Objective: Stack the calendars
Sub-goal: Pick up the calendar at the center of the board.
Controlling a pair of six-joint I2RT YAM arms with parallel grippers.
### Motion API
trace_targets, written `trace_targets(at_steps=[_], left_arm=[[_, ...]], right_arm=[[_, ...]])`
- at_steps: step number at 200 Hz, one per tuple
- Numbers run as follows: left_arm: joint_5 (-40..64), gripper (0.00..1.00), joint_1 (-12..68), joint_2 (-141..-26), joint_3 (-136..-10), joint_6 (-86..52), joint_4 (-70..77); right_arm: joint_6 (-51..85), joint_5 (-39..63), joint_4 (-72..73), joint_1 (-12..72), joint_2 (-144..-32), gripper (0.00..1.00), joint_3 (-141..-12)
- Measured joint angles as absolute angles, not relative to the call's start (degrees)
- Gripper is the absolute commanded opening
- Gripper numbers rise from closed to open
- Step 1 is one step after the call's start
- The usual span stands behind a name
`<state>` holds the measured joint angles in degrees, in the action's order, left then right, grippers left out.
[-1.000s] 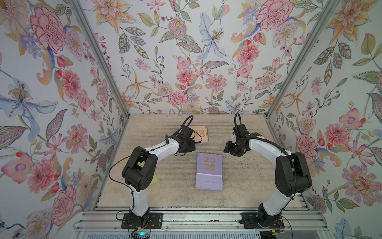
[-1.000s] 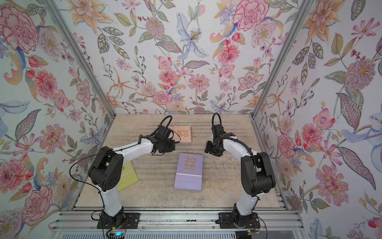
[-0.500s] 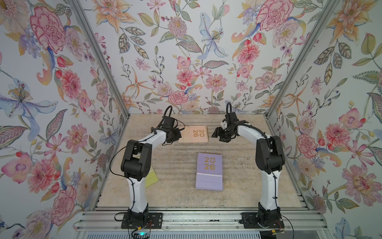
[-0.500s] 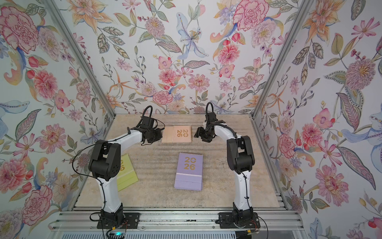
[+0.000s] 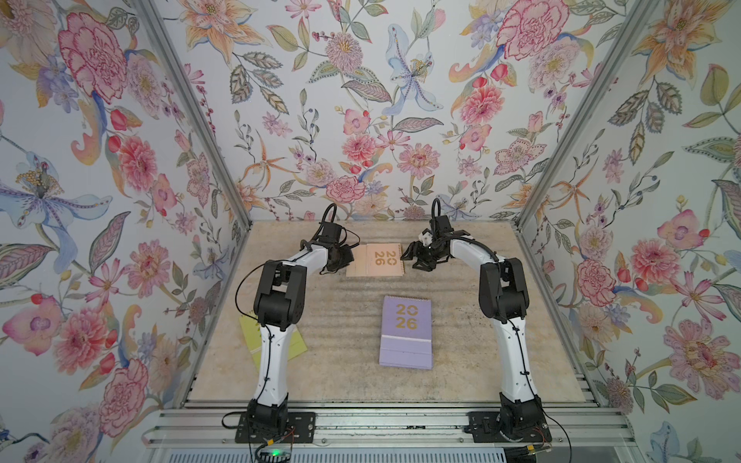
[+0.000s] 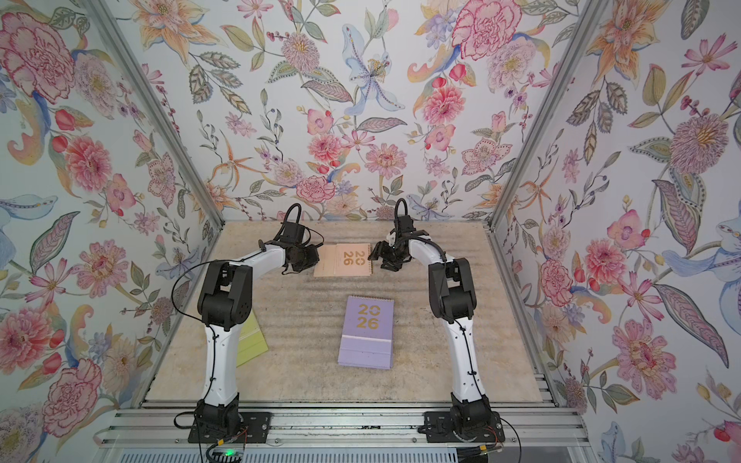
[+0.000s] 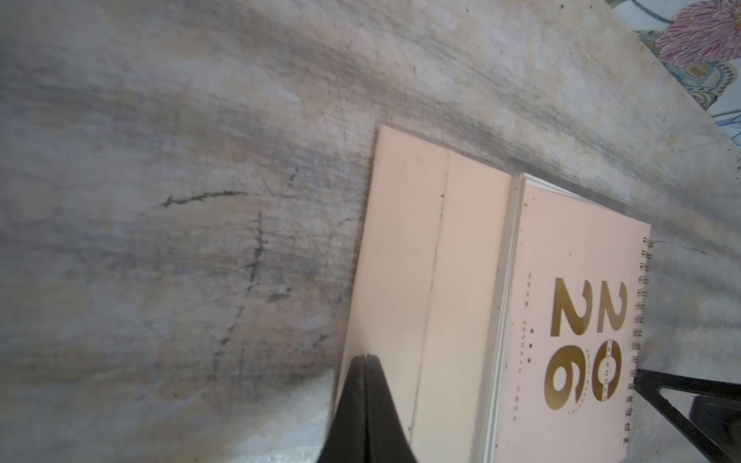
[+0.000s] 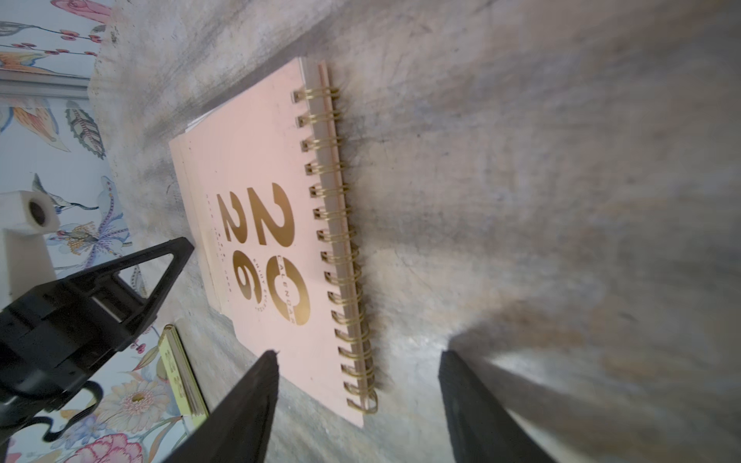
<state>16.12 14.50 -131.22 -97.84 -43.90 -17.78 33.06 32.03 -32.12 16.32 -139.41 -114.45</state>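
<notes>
A peach-orange calendar (image 5: 376, 260) (image 6: 343, 260) lies flat at the back middle of the table, its spiral edge toward the right arm. My left gripper (image 5: 348, 256) (image 7: 363, 357) is shut, its tips over the calendar's (image 7: 461, 280) left edge, holding nothing. My right gripper (image 5: 409, 256) (image 8: 361, 354) stands open at the spiral edge of the calendar (image 8: 260, 240), with only its near corner between the fingers. A lavender calendar (image 5: 405, 336) (image 6: 367, 332) lies in the middle. A yellow-green calendar (image 5: 250, 332) (image 6: 252, 340) lies at the left, partly hidden by the left arm.
Flowered walls close in the table (image 5: 341, 373) on three sides, the back wall close behind both grippers. An aluminium rail (image 5: 381, 425) with the arm bases runs along the front. The left gripper (image 8: 120, 288) shows in the right wrist view.
Both arms swung toward the back wall, and now flank the peach-orange calendar, which was partly hidden before. The right gripper opened wider. The left gripper stayed shut.
</notes>
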Motion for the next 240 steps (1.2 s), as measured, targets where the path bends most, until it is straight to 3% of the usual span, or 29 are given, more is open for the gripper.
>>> trace_targets(at_steps=[180,220,240], left_arm=[[12.12,0.00,13.98,-130.47,-96.36,-40.64,-18.31],[13.72,0.00,13.87,-130.47,-96.23,-40.69,-18.20],[14.76,0.00,13.76,-130.47,-96.14,-40.73,-17.93]], right_arm=[[35.09,38.83,-30.30,18.35,-144.09,0.68,-119.72],[38.61,44.38,-23.05,18.52,-145.51,0.64,-118.78],[41.45,46.98,-17.93,18.92,-145.97,0.56,-117.30]])
